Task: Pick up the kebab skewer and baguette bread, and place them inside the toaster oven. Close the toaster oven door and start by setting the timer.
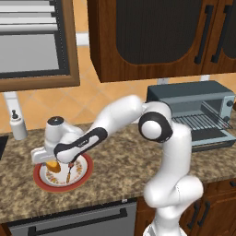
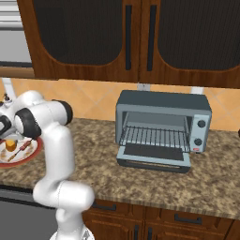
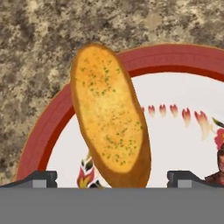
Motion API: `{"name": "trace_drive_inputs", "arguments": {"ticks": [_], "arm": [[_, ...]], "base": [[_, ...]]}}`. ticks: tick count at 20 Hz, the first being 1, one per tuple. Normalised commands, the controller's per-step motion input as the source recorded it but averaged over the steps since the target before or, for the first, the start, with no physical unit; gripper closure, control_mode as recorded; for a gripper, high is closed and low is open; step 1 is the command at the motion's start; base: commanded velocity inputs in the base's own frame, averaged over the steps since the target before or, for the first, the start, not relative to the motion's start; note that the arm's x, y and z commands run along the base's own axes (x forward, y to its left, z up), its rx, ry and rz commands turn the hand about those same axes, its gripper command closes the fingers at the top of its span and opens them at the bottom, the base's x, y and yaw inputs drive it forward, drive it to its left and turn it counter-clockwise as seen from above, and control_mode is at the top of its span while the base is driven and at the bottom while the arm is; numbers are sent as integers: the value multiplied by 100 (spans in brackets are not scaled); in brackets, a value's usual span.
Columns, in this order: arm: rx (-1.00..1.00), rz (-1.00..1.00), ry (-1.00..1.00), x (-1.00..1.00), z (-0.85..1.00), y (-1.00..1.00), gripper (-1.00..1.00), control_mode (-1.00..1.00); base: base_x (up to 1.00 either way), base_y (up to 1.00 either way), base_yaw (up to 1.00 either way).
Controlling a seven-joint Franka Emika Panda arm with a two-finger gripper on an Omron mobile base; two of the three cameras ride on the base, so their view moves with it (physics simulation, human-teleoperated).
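Note:
The baguette bread (image 3: 109, 122) lies golden on a red-rimmed white plate (image 3: 48, 127), its lower end between my two spread fingertips (image 3: 41, 178). My gripper (image 3: 113, 179) is open and hangs just above the plate (image 1: 46, 183), with the baguette (image 1: 54, 166) below the hand. The kebab skewer (image 1: 68, 174) rests beside the bread on the same plate, and one dark red chunk of the skewer (image 3: 218, 173) shows at the right edge. To the right, the toaster oven (image 2: 161, 126) stands on the counter with its door (image 2: 154, 157) folded down and its wire rack (image 2: 154, 137) bare.
A white bottle (image 1: 18, 126) stands at the back left of the granite counter (image 1: 115, 170). Dark wood cabinets (image 1: 152, 37) hang above the oven, and a window frame (image 1: 37, 46) is at the left. The oven's knobs (image 2: 201, 133) sit on its right side.

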Motion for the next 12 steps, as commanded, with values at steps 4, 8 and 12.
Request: {"name": "trace_drive_inputs", "arguments": {"ticks": [4,8,12], "arm": [[-6,0,-2,3,-15,7,-100,-100],[-3,0,-6,0,-7,-7,-100,-100],[0,0,-5,0,0,-28,-100,-100]], "base": [[0,0,0],[0,0,0],[0,0,0]]}}
